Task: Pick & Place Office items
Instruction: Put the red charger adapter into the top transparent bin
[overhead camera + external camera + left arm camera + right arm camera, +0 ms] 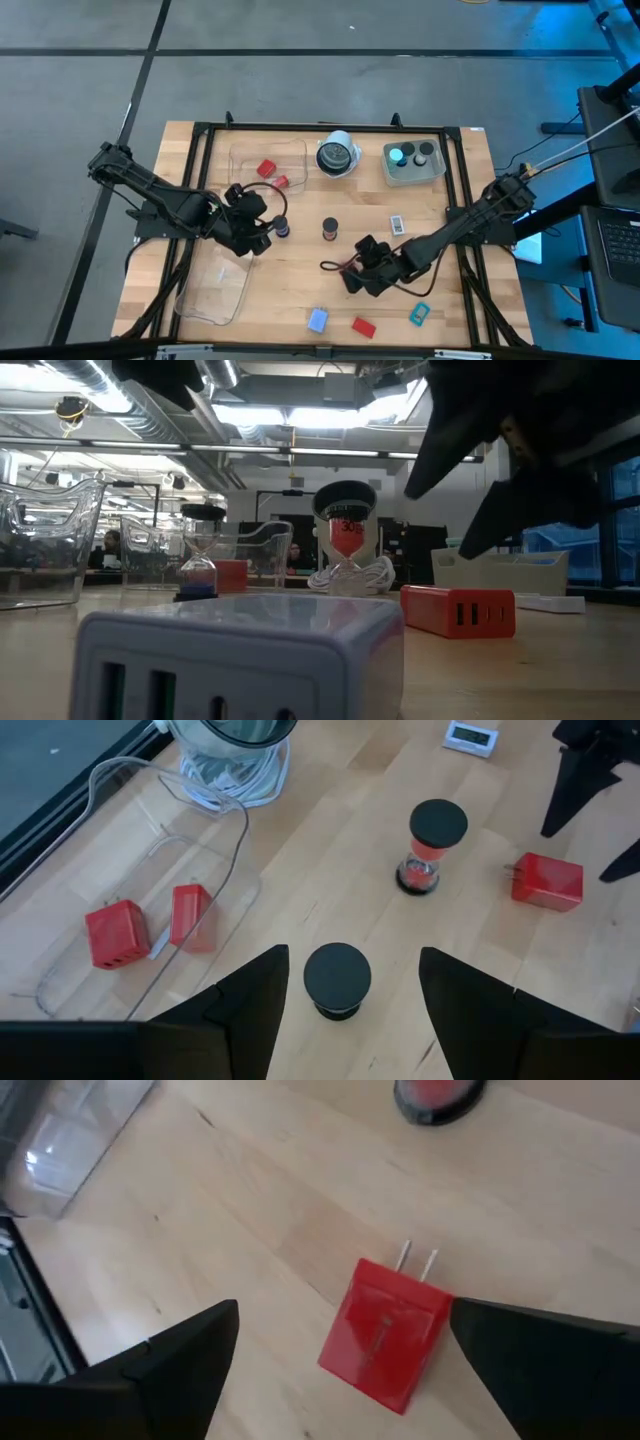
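A: Office items lie scattered over the wooden surface (pixel 300 285) — where is the red charger block (pixel 385 1332)?
B: On bare wood near the middle of the surface, directly between the right gripper's (pixel 340 1355) two dark fingers in the right wrist view, its two metal prongs pointing away from the gripper. Nothing touches it.
A: So those fingers are spread?
B: Wide, one on each side of the block with a clear gap only on the left. From above, the right gripper (pixel 362 268) sits directly over the block (pixel 363 326).
A: What lies beside the block?
B: A timer with red sand nearby; a pale-blue block (pixel 318 320) and a teal rectangle (pixel 418 315) lie farther forward, along the front edge.
A: And the left gripper (pixel 345 995)?
B: It hovers over a small sand timer with a black cap (pixel 337 980), fingers parted to either side of it and not touching. The timer with red sand (pixel 433 848) stands farther out, near the middle of the surface.
A: Anything in the trays?
B: Two red blocks (pixel 118 933) and (pixel 191 916) lie in the clear tray (pixel 245 155) at the back. Another clear tray (pixel 215 290) sits at the front left corner. A grey bin (pixel 414 175) at the back right holds a teal round cap (pixel 397 155) and dark round pieces.
A: And between the tray and the bin?
B: A large round white-rimmed object (pixel 338 156), with a small white label-like piece (pixel 397 225) lying in front of the bin.
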Action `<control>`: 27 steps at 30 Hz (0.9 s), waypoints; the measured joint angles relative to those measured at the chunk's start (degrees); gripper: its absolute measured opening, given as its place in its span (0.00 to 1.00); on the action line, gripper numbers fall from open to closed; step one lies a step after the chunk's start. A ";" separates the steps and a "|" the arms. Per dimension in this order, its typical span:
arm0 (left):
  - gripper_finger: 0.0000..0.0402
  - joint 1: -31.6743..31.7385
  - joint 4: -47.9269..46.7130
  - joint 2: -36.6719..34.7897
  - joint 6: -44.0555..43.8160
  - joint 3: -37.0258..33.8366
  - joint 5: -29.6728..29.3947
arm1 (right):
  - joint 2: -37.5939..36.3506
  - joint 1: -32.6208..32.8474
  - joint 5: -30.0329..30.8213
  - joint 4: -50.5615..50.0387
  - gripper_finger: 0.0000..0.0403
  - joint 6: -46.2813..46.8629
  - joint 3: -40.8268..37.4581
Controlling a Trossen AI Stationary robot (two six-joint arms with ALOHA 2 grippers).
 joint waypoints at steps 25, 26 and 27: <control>0.56 0.00 -0.13 0.02 0.04 -0.02 -0.09 | 8.23 0.00 -0.24 -9.71 0.91 -4.94 8.38; 0.56 0.00 -0.13 0.02 0.04 -0.04 -0.11 | 8.31 0.08 -0.24 -9.82 0.91 -3.35 8.38; 0.56 0.00 -0.13 0.02 0.06 -0.04 -0.11 | 8.53 0.15 -0.18 -9.85 0.91 -2.16 8.40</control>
